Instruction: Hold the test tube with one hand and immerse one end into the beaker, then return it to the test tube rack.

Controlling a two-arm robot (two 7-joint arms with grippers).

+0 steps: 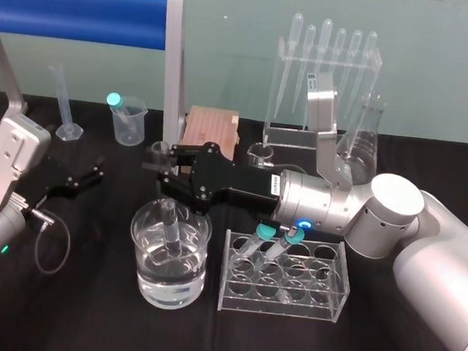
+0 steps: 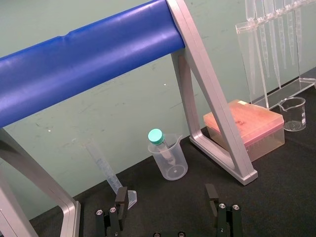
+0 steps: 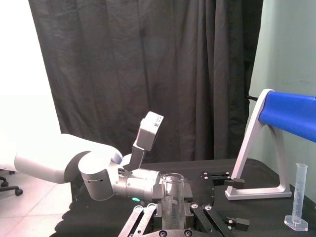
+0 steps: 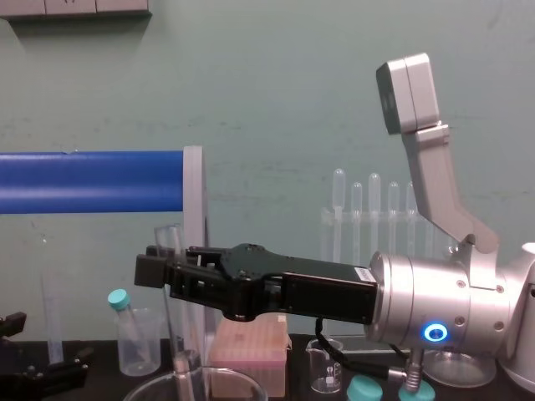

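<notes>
test tube [image 1: 168, 223]: clear, uncapped, upright. clamped between the fingers of my right gripper [image 1: 161, 173] just below its rim. its lower end is down inside the beaker [image 1: 142, 281], in the water.
beaker: wide clear glass, part filled with water, on the black table [image 1: 79, 318], just beside the left end of the test tube rack [image 1: 321, 304].
test tube rack: clear plastic, with two teal-capped tubes [image 1: 265, 241] leaning in its left end.
label [image 1: 275, 182]: small white strip on my right wrist, print too small to read.
left gripper [image 2: 166, 207]: fingers spread wide, holding nothing, low over the table at the left, well apart from the beaker.
back row, left to right: graduated cylinder [image 1: 66, 105], marks unreadable; small plastic beaker [image 1: 129, 124] holding one capped tube [image 1: 117, 102]; pink box [image 1: 212, 128]; pipettes [image 1: 329, 48] in a clear stand; conical flask [image 1: 361, 142].
</notes>
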